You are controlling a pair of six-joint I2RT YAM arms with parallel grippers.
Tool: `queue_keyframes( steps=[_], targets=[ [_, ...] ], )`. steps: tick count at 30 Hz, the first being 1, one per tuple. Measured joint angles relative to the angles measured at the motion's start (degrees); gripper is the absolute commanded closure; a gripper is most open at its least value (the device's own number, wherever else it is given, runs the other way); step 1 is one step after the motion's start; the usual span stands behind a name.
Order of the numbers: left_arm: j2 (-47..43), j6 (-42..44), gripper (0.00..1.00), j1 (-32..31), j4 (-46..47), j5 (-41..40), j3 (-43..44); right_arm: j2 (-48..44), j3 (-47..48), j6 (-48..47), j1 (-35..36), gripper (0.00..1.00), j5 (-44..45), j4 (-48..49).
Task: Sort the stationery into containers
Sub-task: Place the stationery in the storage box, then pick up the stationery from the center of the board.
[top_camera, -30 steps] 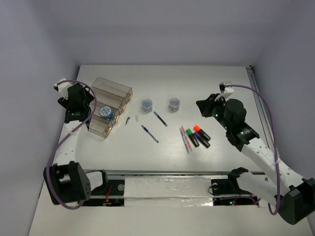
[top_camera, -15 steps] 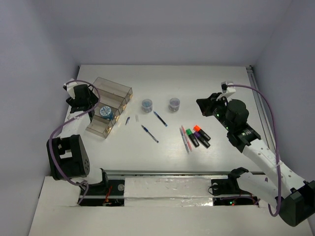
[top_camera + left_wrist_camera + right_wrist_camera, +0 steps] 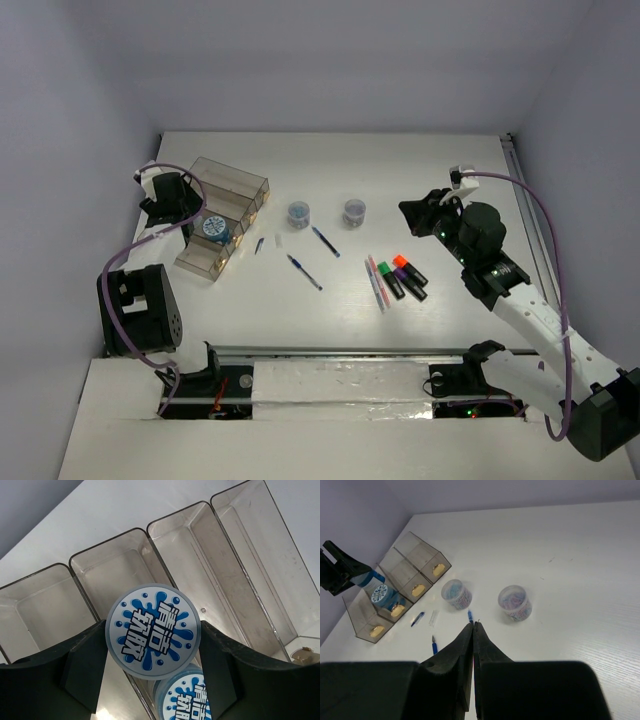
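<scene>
Tub of cleaning gel, clamped in left claw (image 3: 152, 666), hangs just above its twin (image 3: 185, 697) in the tray (image 3: 150, 534); right claw (image 3: 473, 630) pinched together.

Blue-and-white splash-patterned tub lid; smoky-brown clear compartments (image 3: 200, 565); black markers (image 3: 403, 277), green, orange, purple caps; white table (image 3: 450, 170).

Both arms had white perforated links (image 3: 530, 315) and black joint housings (image 3: 478, 232). Thin purple cables (image 3: 500, 178) ran along each. The blocky fingers (image 3: 82, 672) were matte black.
</scene>
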Motion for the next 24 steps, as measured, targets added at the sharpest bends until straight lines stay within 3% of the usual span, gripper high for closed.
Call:
queue_keyframes(
  steps=[1, 4, 15, 18, 20, 21, 22, 24],
  targets=[
    [0.1, 0.0, 0.48, 0.0, 0.0, 0.2, 0.0, 0.0, 0.0, 0.0, 0.0, 0.92, 0.0, 0.0],
    [0.2, 0.0, 0.36, 0.0, 0.0, 0.6, 0.0, 0.0, 0.0, 0.0, 0.0, 0.92, 0.0, 0.0],
    [-5.5, 0.4, 0.32, -0.3, 1.0, 0.9, 0.1, 1.9, 0.0, 0.0, 0.0, 0.91, -1.5, 0.0],
    [-8.2, 0.2, 0.48, -0.9, 1.3, 0.9, 0.5, 2.7, 0.0, -0.1, 0.0, 1.0, -1.9, 0.0],
    [-9.8, -0.3, 0.8, -1.7, 1.2, 0.9, 0.7, 3.3, 0.2, -0.1, 0.0, 1.0, -2.2, 0.0],
    [-10.2, -0.2, 0.8, -2.1, 1.1, 0.9, 0.8, 3.8, 0.2, -0.1, 0.0, 1.0, -2.3, 0.0],
    [-11.4, 0.0, 0.9, -4.0, 0.7, 0.7, 1.2, 4.6, 0.4, -0.1, 0.0, 1.0, -2.8, -0.1],
    [-13.0, 0.1, 0.94, -8.1, -0.7, 0.5, 2.5, 6.7, 1.1, -0.2, 0.0, 1.0, -4.0, -0.2]
  ],
)
